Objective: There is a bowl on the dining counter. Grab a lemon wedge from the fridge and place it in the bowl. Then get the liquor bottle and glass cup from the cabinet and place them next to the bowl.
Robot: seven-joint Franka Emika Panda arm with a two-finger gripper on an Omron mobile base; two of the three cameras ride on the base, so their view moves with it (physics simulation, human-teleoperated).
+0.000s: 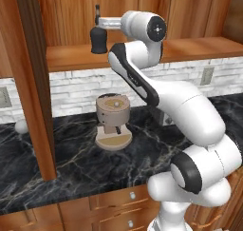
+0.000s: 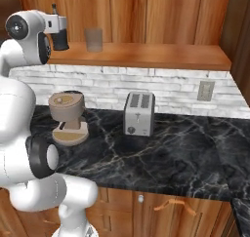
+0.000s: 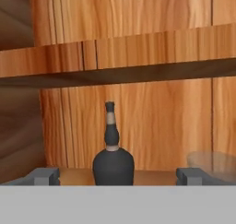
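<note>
The liquor bottle (image 3: 113,165), dark with a thin neck, stands upright on the wooden cabinet shelf (image 1: 190,49) straight ahead of my gripper (image 3: 118,177). The gripper is open; its fingertips (image 3: 44,176) sit wide on either side of the bottle and apart from it. From the base, the bottle (image 1: 98,41) (image 2: 60,38) shows just beyond the white hand at shelf height. The glass cup (image 2: 93,39), clear and greyish, stands on the same shelf to the bottle's right, and appears faintly as the glass cup (image 3: 214,165) at the right of the hand view.
A brown coffee machine (image 1: 113,116) (image 2: 68,116) stands on the black marble counter (image 2: 185,153) below the shelf. A silver toaster (image 2: 139,113) is to its right. The cabinet's wooden side post (image 1: 33,82) rises at left. A higher shelf (image 3: 115,57) runs above the bottle.
</note>
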